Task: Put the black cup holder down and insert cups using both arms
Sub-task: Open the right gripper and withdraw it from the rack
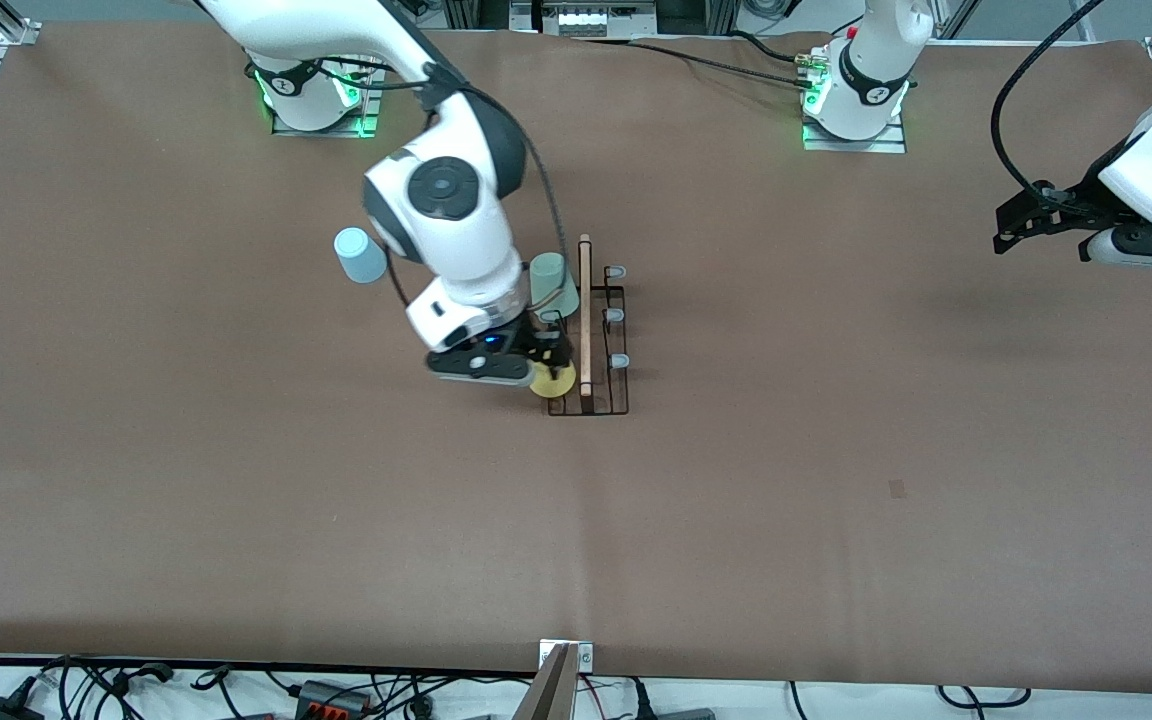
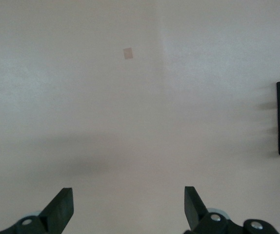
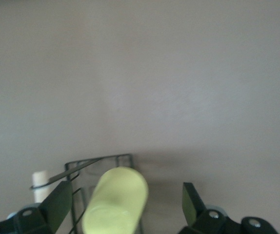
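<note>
Beside right gripper [image 1: 548, 352]: mint cup [image 1: 551, 284]

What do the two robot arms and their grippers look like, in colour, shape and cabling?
Both arms are glossy white with rounded shells and black joint bands; the right arm has a dark grey round cap. Black cables run along each. The bases glow green. The left gripper and the right gripper are black, with flat wedge-shaped fingers.

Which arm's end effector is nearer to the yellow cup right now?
Right. The right end effector is open near the yellow cup at the black cup holder; the left end effector waits open toward the left arm's end of the table.
</note>
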You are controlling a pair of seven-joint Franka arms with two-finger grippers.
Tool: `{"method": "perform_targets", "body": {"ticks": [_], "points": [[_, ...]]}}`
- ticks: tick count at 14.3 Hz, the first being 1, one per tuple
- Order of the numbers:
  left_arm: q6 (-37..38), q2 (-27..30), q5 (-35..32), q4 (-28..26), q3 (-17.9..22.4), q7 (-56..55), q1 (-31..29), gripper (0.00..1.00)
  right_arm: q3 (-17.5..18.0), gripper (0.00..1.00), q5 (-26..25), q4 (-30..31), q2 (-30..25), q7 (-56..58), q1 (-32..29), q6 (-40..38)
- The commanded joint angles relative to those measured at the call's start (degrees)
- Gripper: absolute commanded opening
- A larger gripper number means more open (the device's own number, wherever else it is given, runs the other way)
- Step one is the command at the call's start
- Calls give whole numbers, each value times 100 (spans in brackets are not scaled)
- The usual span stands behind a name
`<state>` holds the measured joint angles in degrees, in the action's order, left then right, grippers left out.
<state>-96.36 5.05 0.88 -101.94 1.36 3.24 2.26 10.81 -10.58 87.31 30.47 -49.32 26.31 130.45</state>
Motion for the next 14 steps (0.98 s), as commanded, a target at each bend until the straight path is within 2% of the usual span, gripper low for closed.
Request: {"method": "perform_targets", "body": {"ticks": [1, 3, 5, 7, 11, 14], "points": [[135, -31, 52, 131, -4, -25, -23, 100, 53, 100, 230, 540, -759, 631, -581, -431], [135, -31, 52, 131, -4, -25, -23, 100, 53, 100, 722, 550, -1129, 1552, -994, -1097], [135, -31, 52, 140, 5, -25, -23, 100, 53, 100, 829, 550, -1489, 2581, -1495, -1809], [135, -31, 52, 140, -4, -25, -23, 100, 53, 100, 829, 550, -1858, 3093, -1943, -2364], [135, -31, 52, 140, -4, -25, -23, 100, 35, 100, 812, 489, -2553, 3499, -2955, -3147], [135, -31, 52, 140, -4, -25, -23, 100, -131, 100, 820, 322, -2800, 3718, -3106, -3613]]}}
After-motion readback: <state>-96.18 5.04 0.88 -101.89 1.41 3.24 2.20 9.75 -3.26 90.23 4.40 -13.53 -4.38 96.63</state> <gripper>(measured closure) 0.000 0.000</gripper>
